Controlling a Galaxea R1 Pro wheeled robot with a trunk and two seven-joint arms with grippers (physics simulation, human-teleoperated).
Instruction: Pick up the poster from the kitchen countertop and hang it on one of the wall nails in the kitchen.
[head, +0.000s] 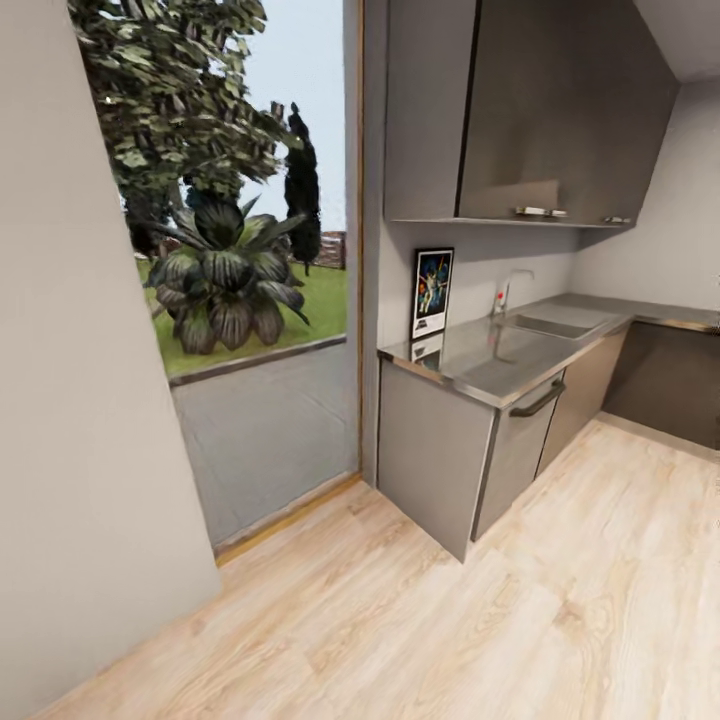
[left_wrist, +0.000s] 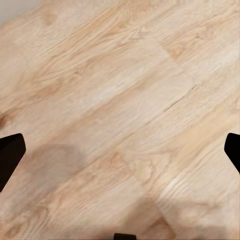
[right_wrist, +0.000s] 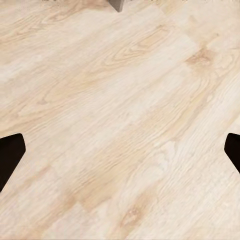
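The poster (head: 432, 292) stands upright on the near end of the kitchen countertop (head: 480, 366), leaning against the wall under the upper cabinets; its black frame, white border and blue-black artwork are visible. The steel worktop reflects it. Further along the worktop are the sink (head: 560, 325) and chrome tap (head: 508, 290). My left gripper (left_wrist: 120, 155) is open over bare wooden floor, its dark fingertips (left_wrist: 9, 157) at the picture's sides. My right gripper (right_wrist: 120, 155) is also open above the floor, its fingertips (right_wrist: 10, 155) wide apart, nothing between them.
Grey cabinet fronts (head: 435, 455) with a handle (head: 537, 400) sit under the worktop. Dark upper cabinets (head: 520, 110) hang above. A tall glass opening (head: 250, 270) shows a garden at left, beside a plain wall (head: 70, 400). Light wooden floor (head: 450, 620) stretches ahead.
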